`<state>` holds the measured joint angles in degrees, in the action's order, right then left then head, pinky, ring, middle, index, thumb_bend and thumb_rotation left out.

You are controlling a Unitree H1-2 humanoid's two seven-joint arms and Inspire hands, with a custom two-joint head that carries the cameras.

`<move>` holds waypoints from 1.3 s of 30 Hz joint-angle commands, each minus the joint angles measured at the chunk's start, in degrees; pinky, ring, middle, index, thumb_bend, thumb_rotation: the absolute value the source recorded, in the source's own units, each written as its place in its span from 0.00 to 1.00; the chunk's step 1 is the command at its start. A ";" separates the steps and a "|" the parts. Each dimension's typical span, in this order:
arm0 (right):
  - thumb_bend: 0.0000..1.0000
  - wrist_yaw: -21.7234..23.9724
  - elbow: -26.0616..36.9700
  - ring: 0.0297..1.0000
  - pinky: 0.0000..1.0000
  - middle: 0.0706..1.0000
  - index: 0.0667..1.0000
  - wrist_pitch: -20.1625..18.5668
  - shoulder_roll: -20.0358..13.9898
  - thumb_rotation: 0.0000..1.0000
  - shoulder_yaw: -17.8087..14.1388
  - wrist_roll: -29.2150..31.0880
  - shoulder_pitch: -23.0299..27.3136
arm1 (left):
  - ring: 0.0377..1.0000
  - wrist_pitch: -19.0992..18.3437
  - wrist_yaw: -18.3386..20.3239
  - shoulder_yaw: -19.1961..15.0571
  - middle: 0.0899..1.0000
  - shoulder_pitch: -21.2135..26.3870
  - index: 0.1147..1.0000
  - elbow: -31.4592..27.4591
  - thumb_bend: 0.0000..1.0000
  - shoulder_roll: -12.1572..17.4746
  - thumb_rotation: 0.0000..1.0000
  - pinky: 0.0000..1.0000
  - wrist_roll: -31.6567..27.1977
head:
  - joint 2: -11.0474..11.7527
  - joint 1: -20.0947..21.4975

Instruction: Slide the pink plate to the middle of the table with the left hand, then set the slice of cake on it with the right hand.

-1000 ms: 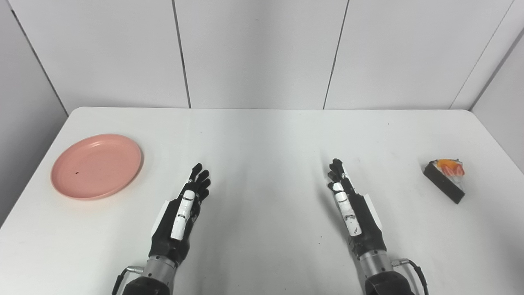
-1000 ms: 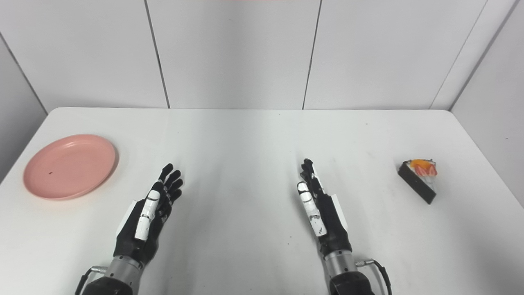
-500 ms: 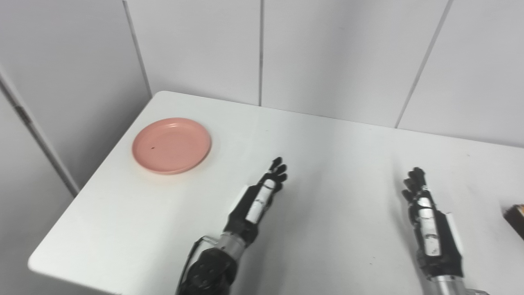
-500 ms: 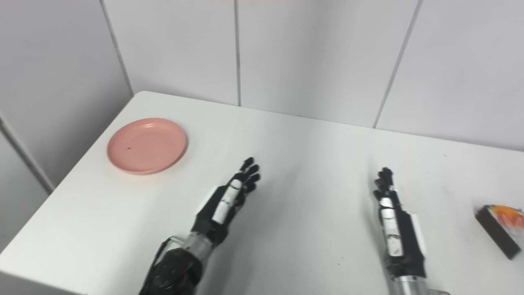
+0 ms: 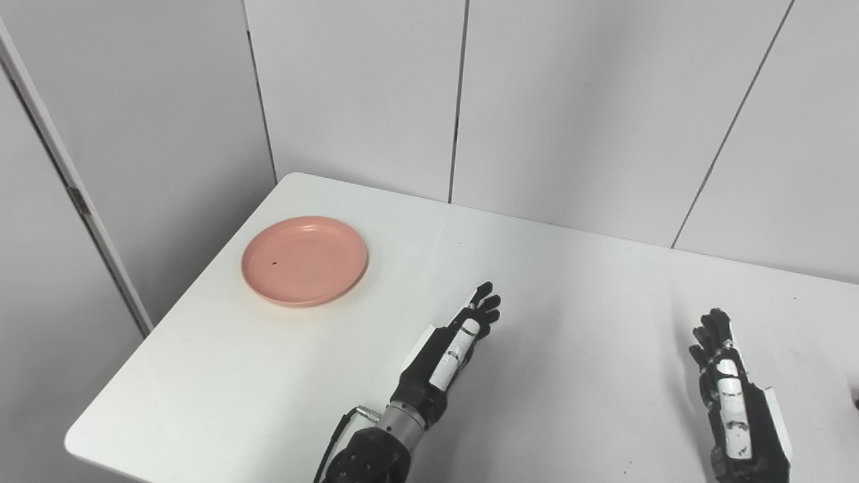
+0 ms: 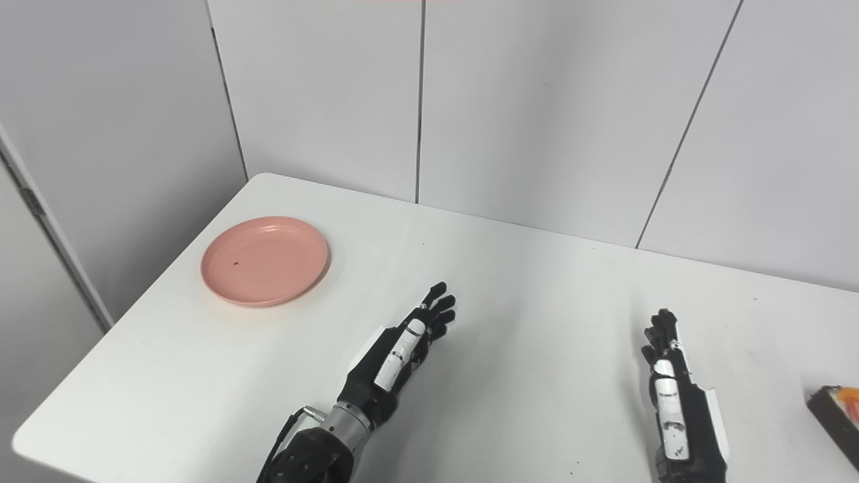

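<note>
The pink plate [image 5: 305,259] lies empty near the table's far left corner. My left hand [image 5: 451,350] hovers over the table to the right of the plate and nearer to me, fingers straight and apart, holding nothing. At the lower right my right hand [image 6: 674,402] stands edge-on, open and empty. The slice of cake [image 6: 837,419], dark with an orange top, shows only partly at the right edge of the right eye view, right of my right hand; the left eye view shows just a sliver of it.
The white table [image 5: 577,315] has its left edge and near-left corner in view. Grey wall panels [image 5: 362,94] stand right behind the table and along its left side.
The camera has swung left, so the whole picture shifted right and the cake slid to the frame edge. Both hands keep their open pose; the plate lies where it was.
</note>
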<state>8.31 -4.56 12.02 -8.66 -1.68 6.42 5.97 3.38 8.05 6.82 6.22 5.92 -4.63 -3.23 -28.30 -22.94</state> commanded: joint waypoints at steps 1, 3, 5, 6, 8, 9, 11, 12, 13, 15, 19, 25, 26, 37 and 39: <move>0.31 0.59 -3.79 1.00 1.00 1.00 1.00 1.35 -0.23 1.00 -0.11 0.19 -4.40 | 0.97 0.09 -0.27 0.18 0.97 -3.09 0.97 2.12 0.42 -0.09 1.00 1.00 0.06 | -0.11 0.18; 0.31 0.68 -3.91 1.00 1.00 1.00 1.00 1.43 -0.26 1.00 -0.09 0.24 -4.40 | 0.97 -0.33 -0.20 0.28 0.97 -3.33 0.97 1.29 0.43 -0.11 1.00 1.00 0.00 | -0.16 0.17; 0.33 0.67 -3.92 1.00 1.00 1.00 1.00 1.30 -0.20 1.00 -0.04 0.23 -4.40 | 0.96 -0.77 -0.17 0.41 0.97 -3.57 0.96 0.28 0.43 -0.10 1.00 0.99 0.01 | -0.21 0.13; 0.33 0.67 -3.92 0.99 1.00 1.00 1.00 1.25 -0.16 1.00 -0.03 0.26 -4.40 | 0.96 -0.91 -0.17 0.48 0.97 -3.66 0.96 -0.16 0.43 -0.09 1.00 0.99 0.03 | -0.21 0.13; 0.34 0.63 -4.01 0.99 1.00 1.00 1.00 1.36 -0.12 1.00 0.07 0.11 -4.33 | 0.97 -1.35 -0.07 0.59 0.97 -3.81 0.96 -1.14 0.43 0.01 1.00 0.99 -0.12 | -0.41 0.18; 0.34 0.67 -4.19 0.99 1.00 1.00 1.00 1.59 -0.09 1.00 0.07 0.17 -4.27 | 0.97 -1.72 -0.04 0.70 0.97 -3.92 0.96 -1.92 0.43 -0.01 1.00 0.99 -0.20 | -0.45 0.19; 0.35 0.76 -4.48 0.99 1.00 1.00 1.00 1.80 -0.08 1.00 0.06 0.32 -4.16 | 0.97 -2.41 0.04 1.13 0.97 -4.02 0.96 -3.75 0.42 -0.02 1.00 0.98 -0.06 | -0.50 0.16; 0.35 0.77 -4.56 0.99 1.00 1.00 1.00 1.80 -0.10 1.00 0.08 0.28 -4.11 | 0.97 -2.77 0.08 1.34 0.97 -3.99 0.97 -4.66 0.42 -0.02 1.00 0.98 0.03 | -0.53 0.01; 0.35 0.79 -4.67 0.98 1.00 1.00 1.00 1.82 -0.12 1.00 0.08 0.30 -4.06 | 0.97 -3.07 0.08 1.56 0.97 -3.91 0.97 -5.48 0.41 -0.02 1.00 0.98 0.20 | -0.53 0.01; 0.35 0.87 -4.80 0.98 1.00 1.00 1.00 1.67 -0.14 1.00 0.07 0.39 -3.98 | 0.96 -3.33 0.09 1.86 0.97 -3.68 0.96 -6.61 0.41 0.00 1.00 0.98 0.40 | -0.56 -0.08; 0.36 0.38 -4.77 0.97 0.98 0.99 1.00 1.71 -0.05 1.00 0.05 -0.26 -3.93 | 0.97 -7.86 0.50 2.73 0.97 -2.20 0.96 -11.35 0.41 0.37 1.00 0.99 0.75 | -0.59 -0.21; 0.35 1.08 -5.33 0.98 0.99 0.99 1.00 1.83 -0.33 1.00 0.10 0.33 -3.54 | 0.97 -13.74 0.84 2.44 0.97 0.42 0.95 -17.47 0.40 0.86 1.00 0.98 -0.37 | -0.69 -0.14; 0.35 1.21 -5.54 0.98 0.99 0.99 1.00 1.99 -0.39 1.00 0.09 0.41 -3.45 | 0.97 -14.41 0.80 2.30 0.96 0.71 0.95 -18.06 0.40 0.82 1.00 0.98 -0.56 | -0.69 -0.14; 0.37 1.68 -8.38 0.97 0.99 0.99 0.99 3.37 -0.38 1.00 -0.25 0.54 -2.12 | 0.92 -22.96 -0.47 -2.01 0.91 6.84 0.88 -27.68 0.44 1.66 1.00 0.99 -4.07 | -0.37 -0.10; 0.37 1.68 -8.55 0.97 0.99 0.99 0.99 3.46 -0.39 1.00 -0.22 0.38 -2.06 | 0.91 -23.76 -0.88 -2.90 0.90 7.65 0.88 -28.64 0.44 1.75 1.00 0.99 -4.23 | -0.24 -0.18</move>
<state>9.55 -7.25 13.20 -9.36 -1.82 6.48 8.25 -20.01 7.90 4.44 11.43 -20.72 -2.67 -7.04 -28.48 -23.20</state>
